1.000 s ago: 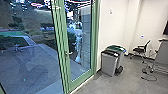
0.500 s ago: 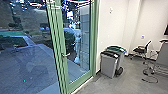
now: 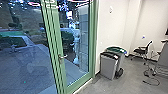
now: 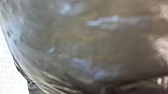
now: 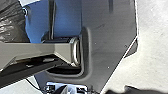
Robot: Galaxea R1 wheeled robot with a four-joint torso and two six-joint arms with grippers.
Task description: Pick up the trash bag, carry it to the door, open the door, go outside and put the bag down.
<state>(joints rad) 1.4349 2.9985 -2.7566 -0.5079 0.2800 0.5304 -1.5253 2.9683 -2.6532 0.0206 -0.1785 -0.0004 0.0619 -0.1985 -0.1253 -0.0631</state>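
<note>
The dark plastic trash bag (image 4: 82, 37), creased and glossy, is seen very close to the left wrist camera, and part of dark, wrinkled plastic is caught in the right wrist view near the robot's body. Whether the bag is gripped by the left gripper or the right gripper, and how far the jaws of either are parted, cannot be told. Ahead, a glass door (image 3: 75, 50) is framed in green and fitted with a metal handle (image 3: 63, 57); a paved yard (image 3: 22, 70) is glimpsed through the glazing. Beside the doorway, a black-lidded gray bin (image 3: 107, 66) and a green-lidded bin (image 3: 121, 58) are lined up by a white wall (image 3: 112, 27). A dark chair (image 3: 142, 50) is placed farther off, near a cable (image 3: 151, 83) laid on the gray floor (image 3: 120, 86).
</note>
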